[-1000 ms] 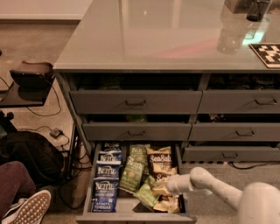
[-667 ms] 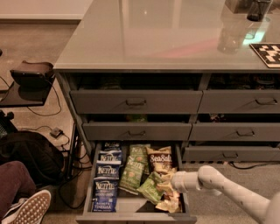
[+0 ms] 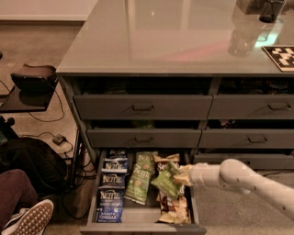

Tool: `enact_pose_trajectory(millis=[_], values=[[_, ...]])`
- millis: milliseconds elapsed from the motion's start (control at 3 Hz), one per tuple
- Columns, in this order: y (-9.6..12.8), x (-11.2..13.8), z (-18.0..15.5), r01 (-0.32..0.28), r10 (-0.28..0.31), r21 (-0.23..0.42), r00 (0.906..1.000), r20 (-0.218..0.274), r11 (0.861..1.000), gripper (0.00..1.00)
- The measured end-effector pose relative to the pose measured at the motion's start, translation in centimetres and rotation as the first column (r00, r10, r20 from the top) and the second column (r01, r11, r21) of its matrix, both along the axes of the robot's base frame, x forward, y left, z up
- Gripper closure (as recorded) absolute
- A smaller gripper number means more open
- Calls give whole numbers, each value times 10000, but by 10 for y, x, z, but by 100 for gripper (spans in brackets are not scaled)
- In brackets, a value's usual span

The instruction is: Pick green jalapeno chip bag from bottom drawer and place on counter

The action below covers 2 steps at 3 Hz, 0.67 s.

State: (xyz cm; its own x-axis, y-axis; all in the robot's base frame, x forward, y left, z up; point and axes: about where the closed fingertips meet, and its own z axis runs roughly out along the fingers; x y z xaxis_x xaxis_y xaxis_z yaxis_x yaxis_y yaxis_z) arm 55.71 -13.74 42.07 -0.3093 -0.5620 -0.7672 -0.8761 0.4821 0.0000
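The bottom drawer is pulled open below the cabinet. It holds dark blue Kettle bags on the left, green jalapeno bags in the middle and tan Sea Salt bags on the right. My gripper reaches in from the right on a white arm. It is shut on one green jalapeno chip bag and holds it tilted above the right side of the drawer. The glossy pale-grey counter tops the cabinet.
Higher grey drawers with dark handles sit above the open one. On the counter's right stand a clear bottle, a dark cup and a checkered board. A black stool, a bag and a person's shoe are at the left.
My gripper has lifted the green bag up out of the drawer's front right and pulled it higher and slightly back. The arm has risen.
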Motion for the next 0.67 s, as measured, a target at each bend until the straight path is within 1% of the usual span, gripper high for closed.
enact_pose_trajectory(millis=[333, 667], values=[[-31, 16, 55, 830, -856, -630, 9956, -389, 9946, 100], [-64, 25, 104, 1620, -1678, -908, 9839, -609, 9826, 100]])
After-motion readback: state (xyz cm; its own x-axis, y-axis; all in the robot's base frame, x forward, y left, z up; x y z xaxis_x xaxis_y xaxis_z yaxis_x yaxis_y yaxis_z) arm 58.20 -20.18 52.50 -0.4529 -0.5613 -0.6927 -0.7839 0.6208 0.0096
